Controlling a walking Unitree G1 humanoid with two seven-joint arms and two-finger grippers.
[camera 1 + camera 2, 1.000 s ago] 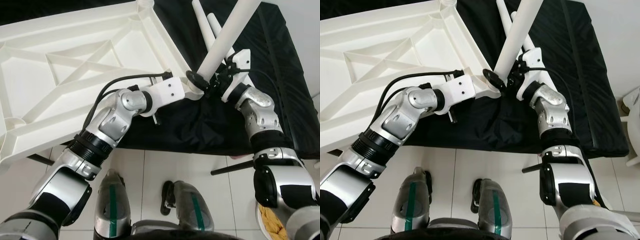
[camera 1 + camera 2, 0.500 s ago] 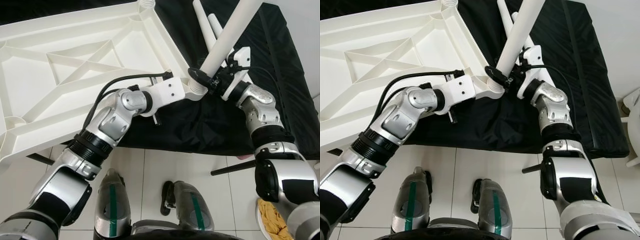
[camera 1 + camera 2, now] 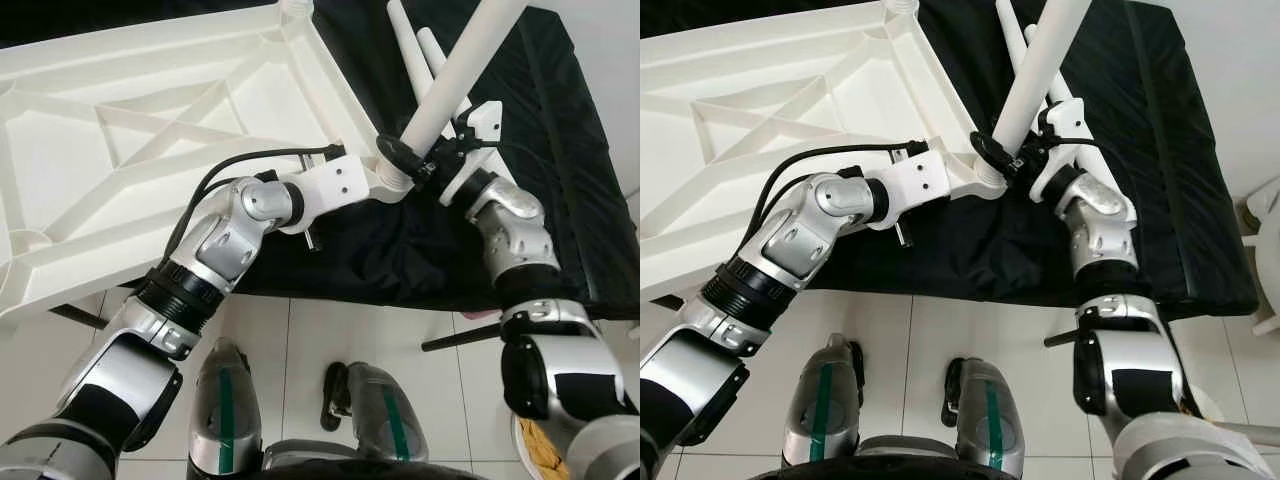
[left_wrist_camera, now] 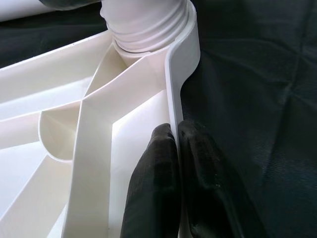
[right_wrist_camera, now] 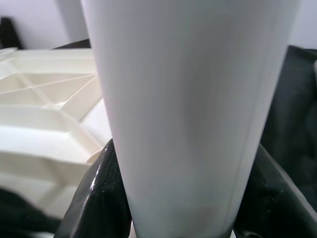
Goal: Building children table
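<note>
Our right gripper [image 3: 425, 165] is clamped on the white table leg [image 3: 455, 75], which slants up and away, its lower end at the corner socket [image 4: 143, 22] of the upturned tabletop [image 3: 150, 130]. Our left gripper [image 4: 176, 148] pinches that corner's rim. Black cloth [image 3: 560, 130] spreads beyond, with spare legs [image 3: 410, 50] lying on it.

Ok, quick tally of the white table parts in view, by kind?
Table tops: 1, the upside-down table top, its rim pinched by the left gripper.
Legs in hand: 1, the leg held by the right gripper at the corner socket.
Loose legs: 2, the spare legs on the black cloth.
Total: 4.
</note>
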